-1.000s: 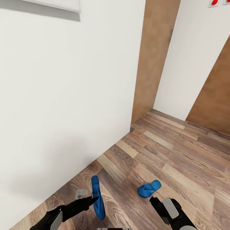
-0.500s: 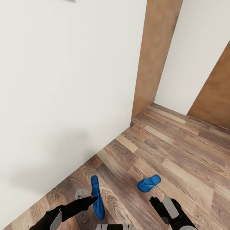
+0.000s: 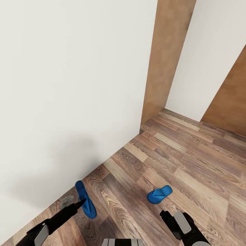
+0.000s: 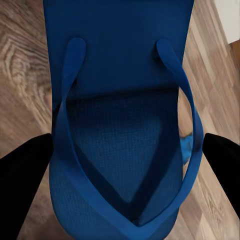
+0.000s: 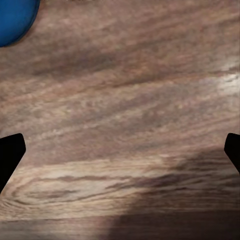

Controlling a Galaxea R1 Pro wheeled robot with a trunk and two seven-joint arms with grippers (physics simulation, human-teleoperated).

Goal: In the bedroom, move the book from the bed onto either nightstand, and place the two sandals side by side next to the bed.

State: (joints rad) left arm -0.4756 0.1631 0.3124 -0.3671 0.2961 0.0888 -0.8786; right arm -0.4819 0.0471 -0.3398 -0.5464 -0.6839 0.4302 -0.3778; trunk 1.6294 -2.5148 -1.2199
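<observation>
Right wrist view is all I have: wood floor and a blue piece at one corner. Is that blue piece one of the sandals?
Observer: Yes. The head view shows a whole sandal lying on the floor, just ahead of the right gripper and untouched.
Operator: And where is its pair?
Observer: The second sandal is at the left gripper, close to the white wall.
Operator: Is it gripped?
Observer: It looks so. In the left wrist view, the fingers stand on both sides of its sole, with the straps facing the camera.
</observation>
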